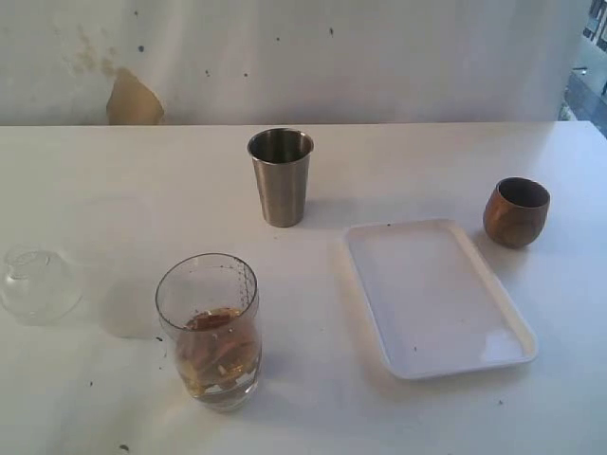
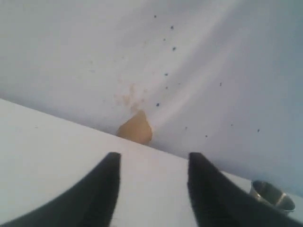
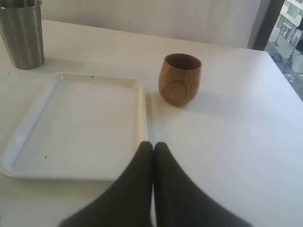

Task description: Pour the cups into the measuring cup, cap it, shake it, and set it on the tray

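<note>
The measuring cup (image 1: 209, 327), clear with brownish contents in its lower part, stands uncapped near the front left. To its left lies the cap (image 1: 38, 284), a clear dome. A steel tumbler (image 1: 281, 176) stands upright at the back centre, and the wooden cup (image 1: 516, 211) stands upright to the right of the white tray (image 1: 436, 294). Neither arm shows in the exterior view. My left gripper (image 2: 154, 156) is open with nothing between its fingers, above bare table, with the tumbler's rim (image 2: 272, 195) off to one side. My right gripper (image 3: 153, 144) is shut and empty, at the tray's (image 3: 85, 123) edge, short of the wooden cup (image 3: 180, 79).
A faint milky shape (image 1: 123, 275) stands between the cap and the measuring cup. A brown patch (image 1: 133, 100) marks the white backdrop behind the table. The steel tumbler (image 3: 21, 35) stands beyond the tray's far corner in the right wrist view.
</note>
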